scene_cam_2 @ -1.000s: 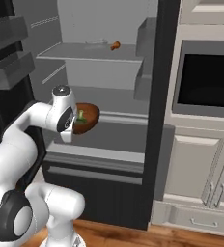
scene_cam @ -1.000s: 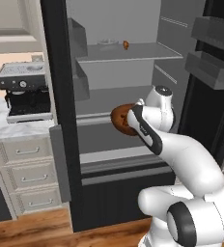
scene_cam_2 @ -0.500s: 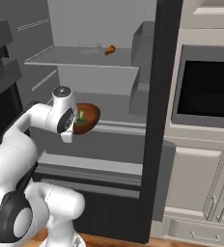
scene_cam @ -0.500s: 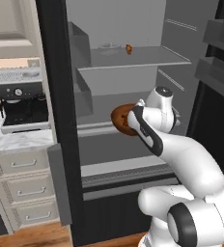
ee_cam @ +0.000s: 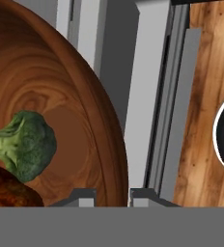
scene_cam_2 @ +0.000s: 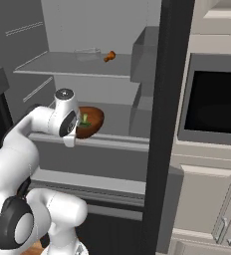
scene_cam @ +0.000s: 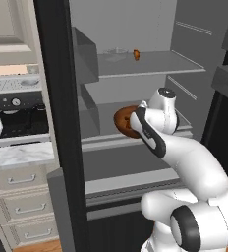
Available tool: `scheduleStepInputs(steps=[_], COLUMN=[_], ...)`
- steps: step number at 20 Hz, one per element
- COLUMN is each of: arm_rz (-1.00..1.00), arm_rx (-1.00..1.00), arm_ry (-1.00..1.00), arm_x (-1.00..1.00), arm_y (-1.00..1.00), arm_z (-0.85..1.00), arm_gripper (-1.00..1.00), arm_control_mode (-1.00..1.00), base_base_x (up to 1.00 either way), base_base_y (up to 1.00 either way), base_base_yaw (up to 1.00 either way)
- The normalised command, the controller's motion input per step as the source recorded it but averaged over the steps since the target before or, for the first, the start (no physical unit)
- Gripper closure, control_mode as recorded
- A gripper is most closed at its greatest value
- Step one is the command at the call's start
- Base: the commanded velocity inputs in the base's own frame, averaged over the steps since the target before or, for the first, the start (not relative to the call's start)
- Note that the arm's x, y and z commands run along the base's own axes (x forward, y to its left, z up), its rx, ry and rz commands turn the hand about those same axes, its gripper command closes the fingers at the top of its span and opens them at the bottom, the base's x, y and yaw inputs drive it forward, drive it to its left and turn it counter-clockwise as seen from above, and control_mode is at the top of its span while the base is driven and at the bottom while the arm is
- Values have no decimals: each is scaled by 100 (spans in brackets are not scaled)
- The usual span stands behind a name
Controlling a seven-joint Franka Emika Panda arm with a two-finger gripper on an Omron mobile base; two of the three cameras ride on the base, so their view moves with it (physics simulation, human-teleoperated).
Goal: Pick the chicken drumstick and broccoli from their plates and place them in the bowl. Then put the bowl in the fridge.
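the end effector (ee_cam: 111,193) was clamped on the rim of the bowl (ee_cam: 61,120), which held the broccoli (ee_cam: 27,144) and chicken drumstick (ee_cam: 5,188). loading was done; the bowl hung at the open fridge (scene_cam: 135,64), not yet on a shelf.

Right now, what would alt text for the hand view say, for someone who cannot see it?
A dark wooden bowl seen from above holds a green broccoli floret and part of a brown chicken drumstick. The robot's fingers are shut on the bowl's rim. Grey fridge ledges and wooden floor lie beyond.
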Motion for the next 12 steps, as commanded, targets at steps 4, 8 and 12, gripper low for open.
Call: scheduleStepInputs(steps=[4,8,12], arm_rz=[0,0,0], arm_rx=[0,0,0], arm_ry=[0,0,0], arm_x=[0,0,0], arm_y=[0,0,0], arm_z=[0,0,0], arm_gripper=[100,100,100], arm_control_mode=[100,100,-100], base_base_x=[0,0,0], base_base_y=[0,0,0], base_base_yaw=[0,0,0])
